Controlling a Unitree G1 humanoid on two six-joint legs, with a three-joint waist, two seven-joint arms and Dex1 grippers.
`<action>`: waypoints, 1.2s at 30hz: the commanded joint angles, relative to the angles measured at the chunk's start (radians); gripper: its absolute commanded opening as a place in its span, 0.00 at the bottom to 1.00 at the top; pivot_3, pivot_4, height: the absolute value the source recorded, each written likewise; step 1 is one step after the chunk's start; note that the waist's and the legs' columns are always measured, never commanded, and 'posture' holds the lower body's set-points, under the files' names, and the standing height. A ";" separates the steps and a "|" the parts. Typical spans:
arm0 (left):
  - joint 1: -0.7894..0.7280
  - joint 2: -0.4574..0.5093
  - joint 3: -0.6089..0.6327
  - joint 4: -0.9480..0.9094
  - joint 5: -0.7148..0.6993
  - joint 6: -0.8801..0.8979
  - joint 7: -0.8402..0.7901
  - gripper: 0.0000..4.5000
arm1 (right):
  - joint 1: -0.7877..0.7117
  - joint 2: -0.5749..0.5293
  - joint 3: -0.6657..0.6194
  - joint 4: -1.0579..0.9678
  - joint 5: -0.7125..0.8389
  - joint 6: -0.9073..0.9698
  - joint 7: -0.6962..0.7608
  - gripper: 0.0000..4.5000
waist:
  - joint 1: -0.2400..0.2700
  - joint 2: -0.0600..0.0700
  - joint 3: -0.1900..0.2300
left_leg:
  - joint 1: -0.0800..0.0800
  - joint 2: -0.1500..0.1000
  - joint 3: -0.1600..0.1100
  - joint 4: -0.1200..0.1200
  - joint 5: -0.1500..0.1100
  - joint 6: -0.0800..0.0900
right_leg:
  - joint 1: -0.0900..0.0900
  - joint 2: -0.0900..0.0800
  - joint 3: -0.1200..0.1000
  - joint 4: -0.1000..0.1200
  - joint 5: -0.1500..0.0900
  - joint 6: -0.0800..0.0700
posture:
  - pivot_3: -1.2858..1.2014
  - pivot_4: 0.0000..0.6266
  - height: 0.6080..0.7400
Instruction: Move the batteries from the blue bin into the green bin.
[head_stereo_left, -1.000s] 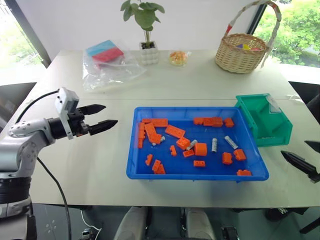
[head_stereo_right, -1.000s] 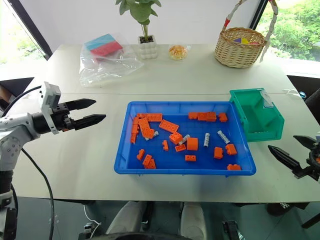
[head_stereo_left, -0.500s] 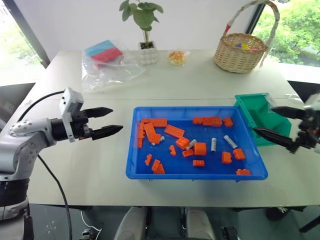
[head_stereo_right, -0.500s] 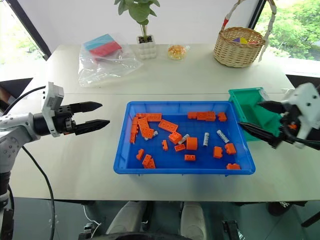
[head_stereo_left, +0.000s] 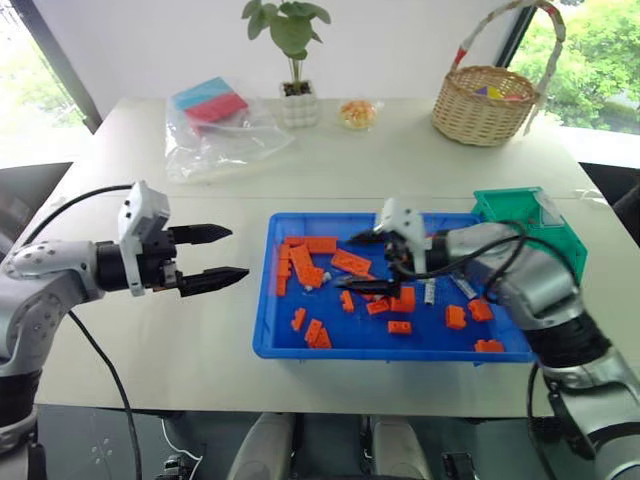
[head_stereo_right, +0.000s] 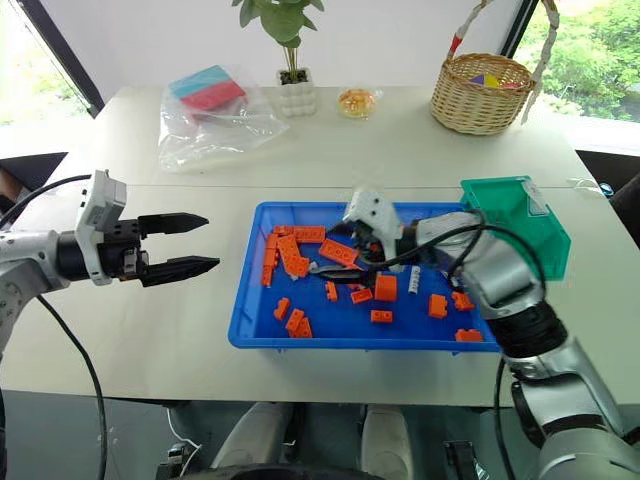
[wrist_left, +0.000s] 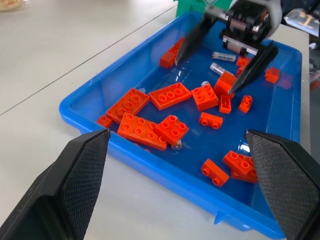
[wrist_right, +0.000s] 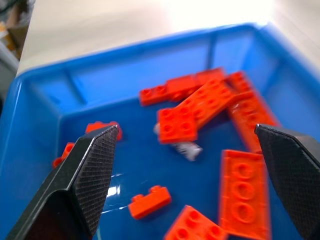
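The blue bin (head_stereo_left: 262, 322) sits mid-table, strewn with orange bricks (head_stereo_left: 349, 263). Silver batteries lie among them: one (wrist_right: 186, 149) peeks out beside a stack of bricks, two others (wrist_left: 223, 56) rest farther along the bin toward the green bin. My right gripper (head_stereo_left: 345, 262) hovers open over the bin's middle, its fingers pointing toward the bin's left half, with nothing between them. The green bin (head_stereo_left: 512, 203) stands at the blue bin's far right corner, partly behind my right arm. My left gripper (head_stereo_left: 238, 253) is open and empty over bare table left of the blue bin.
A wicker basket (head_stereo_left: 485, 105) stands at the back right. A potted plant (head_stereo_left: 297, 100), a small snack packet (head_stereo_left: 357, 114) and a clear plastic bag holding blue and red items (head_stereo_left: 215, 125) line the back of the table.
My right arm has swung in from the table's right edge, past the green bin, to above the blue bin's middle, still open. The left gripper has stayed about where it was.
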 joint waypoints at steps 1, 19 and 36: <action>0.016 0.020 0.061 -0.050 -0.037 0.017 0.020 1.00 | -0.049 0.069 0.040 0.085 -0.079 -0.071 0.003 1.00 | -0.005 0.000 0.000 | 0.000 0.000 0.000 0.000 0.000 0.000 | 0.000 0.000 0.000 0.000 0.000 0.000 | 0.52 0.24 0.71; 0.014 0.026 0.042 -0.055 -0.048 0.009 0.017 1.00 | -0.059 0.238 0.067 0.226 -0.267 -0.189 -0.033 1.00 | -0.026 0.000 0.000 | 0.002 0.000 0.000 -0.001 0.003 -0.005 | -0.005 0.001 0.001 0.012 0.000 -0.001 | 0.52 0.24 0.71; 0.021 0.078 0.004 -0.010 -0.016 -0.053 -0.141 1.00 | -0.025 0.256 0.028 0.143 -0.240 -0.118 -0.029 0.36 | -0.027 0.000 0.000 | 0.002 0.000 0.000 -0.001 0.003 -0.006 | -0.005 0.001 0.002 0.014 0.000 -0.001 | 0.52 0.24 0.71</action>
